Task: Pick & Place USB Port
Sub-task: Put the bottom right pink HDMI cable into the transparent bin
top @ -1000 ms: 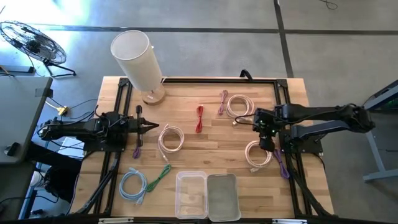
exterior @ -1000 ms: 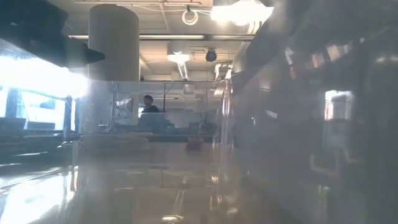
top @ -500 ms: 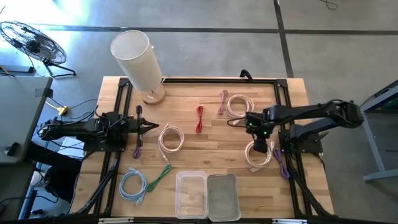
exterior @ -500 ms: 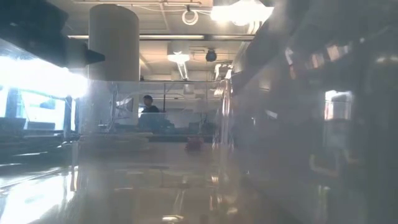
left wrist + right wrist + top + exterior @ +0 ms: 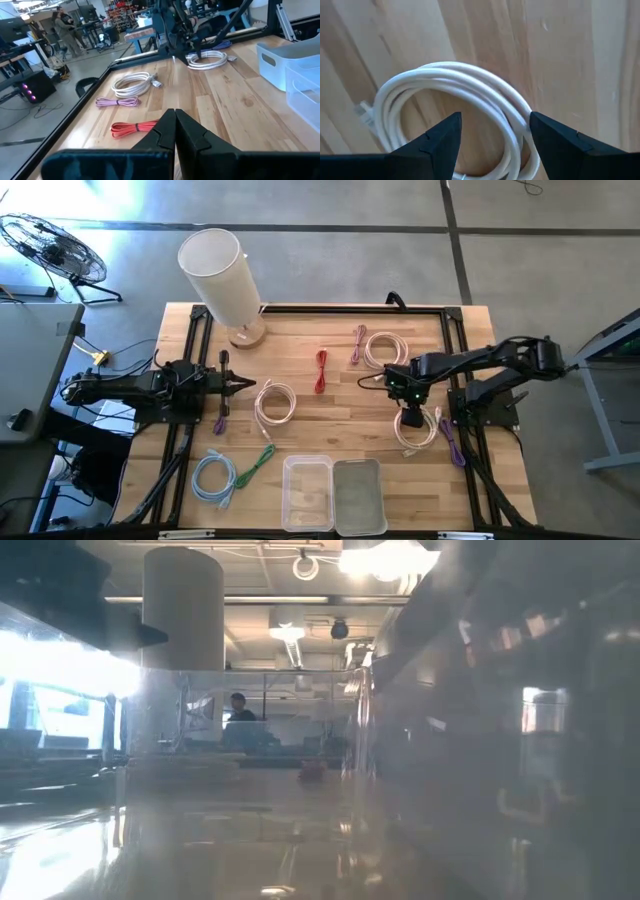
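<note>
Right gripper [image 5: 492,132] is hanging with its jaws spread wide, and the white coiled cable [image 5: 455,107] lies flat on the table [image 5: 330,420] right below and between them, one side of the loop near the fingertip. Nothing's held yet. Left gripper [image 5: 175,131] is pinched shut, well away, so right's my pick.

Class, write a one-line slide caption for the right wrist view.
Open right gripper poised over a coiled white cable lying on the pale wooden table.
</note>
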{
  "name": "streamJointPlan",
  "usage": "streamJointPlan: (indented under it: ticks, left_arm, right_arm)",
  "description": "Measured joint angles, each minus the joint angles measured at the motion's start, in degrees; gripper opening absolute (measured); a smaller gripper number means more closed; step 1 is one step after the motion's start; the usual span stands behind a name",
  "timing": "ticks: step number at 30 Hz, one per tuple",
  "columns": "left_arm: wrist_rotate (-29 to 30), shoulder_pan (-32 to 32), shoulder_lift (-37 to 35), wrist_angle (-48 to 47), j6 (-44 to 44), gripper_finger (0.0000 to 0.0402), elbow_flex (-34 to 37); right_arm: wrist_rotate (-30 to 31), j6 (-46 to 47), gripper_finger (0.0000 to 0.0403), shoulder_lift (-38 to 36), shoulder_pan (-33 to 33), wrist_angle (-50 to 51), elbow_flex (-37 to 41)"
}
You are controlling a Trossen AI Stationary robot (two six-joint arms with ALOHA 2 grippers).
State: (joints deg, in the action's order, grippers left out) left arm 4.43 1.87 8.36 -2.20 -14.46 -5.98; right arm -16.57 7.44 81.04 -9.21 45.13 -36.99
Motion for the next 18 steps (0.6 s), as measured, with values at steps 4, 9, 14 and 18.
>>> streamJointPlan:
  ticks: [4, 9, 14, 18]
  left_arm:
    - [0.00, 0.00, 0.00, -0.66, 0.02, 0.0000, 0.00]
    - [-0.83, 0.00, 0.02, -1.24, -0.07, 0.0000, 0.00]
    - [-0.59, 0.00, 0.02, -1.41, -0.15, 0.0000, 0.00]
    - [-0.87, 0.00, 0.01, -1.90, -0.22, 0.0000, 0.00]
  right_arm:
    - [1.20, 0.09, 0.0228, 4.02, -0.02, -0.19, -0.26]
    - [3.22, 1.09, 0.0214, 7.49, 0.00, -1.07, -0.72]
    - [4.56, 1.41, 0.0134, 7.73, -0.48, -1.82, -0.60]
    - [4.82, 2.97, 0.0033, 7.71, -1.53, -1.90, -0.52]
